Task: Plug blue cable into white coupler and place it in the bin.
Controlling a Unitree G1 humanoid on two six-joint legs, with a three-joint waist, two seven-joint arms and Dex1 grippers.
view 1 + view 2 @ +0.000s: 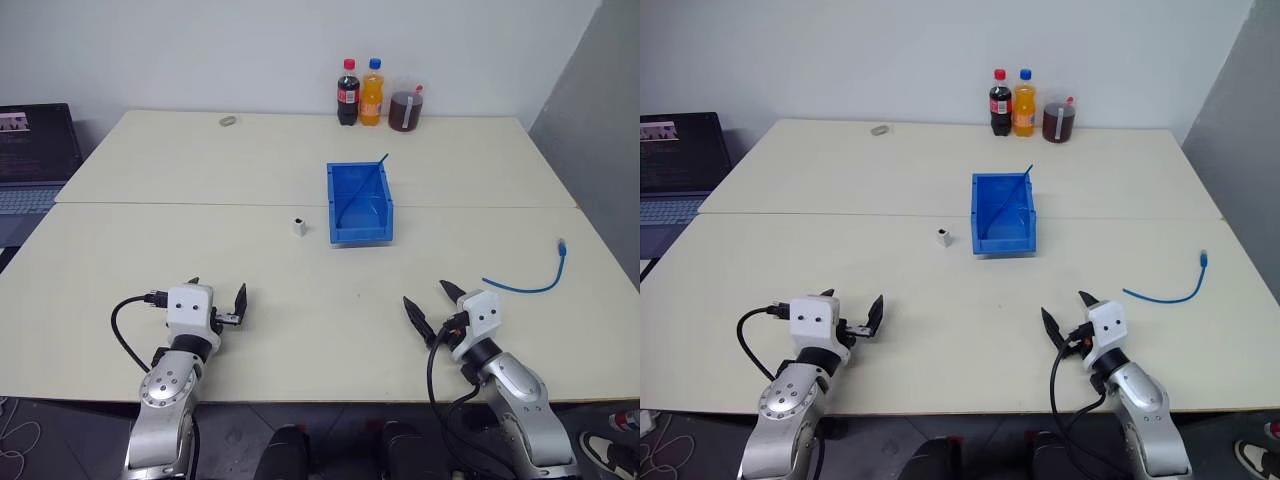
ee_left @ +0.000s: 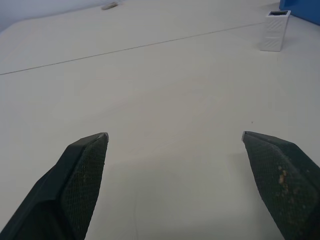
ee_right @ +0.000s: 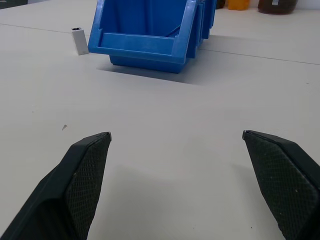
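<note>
Judging from how things lie, nothing has been done yet. The blue cable [image 1: 528, 281] lies loose at the far right of the table [image 1: 300, 330], unplugged. The white coupler [image 1: 299, 226] stands just left of the bin [image 1: 359, 204], which holds neither. Both the left gripper [image 1: 218, 303] and right gripper [image 1: 430, 303] are spread wide and empty near the front edge. No bottle label can be read.

An office or lab room: pale tables [image 1: 300, 280], a laptop [image 1: 35, 160], bare white wall [image 1: 200, 50].
</note>
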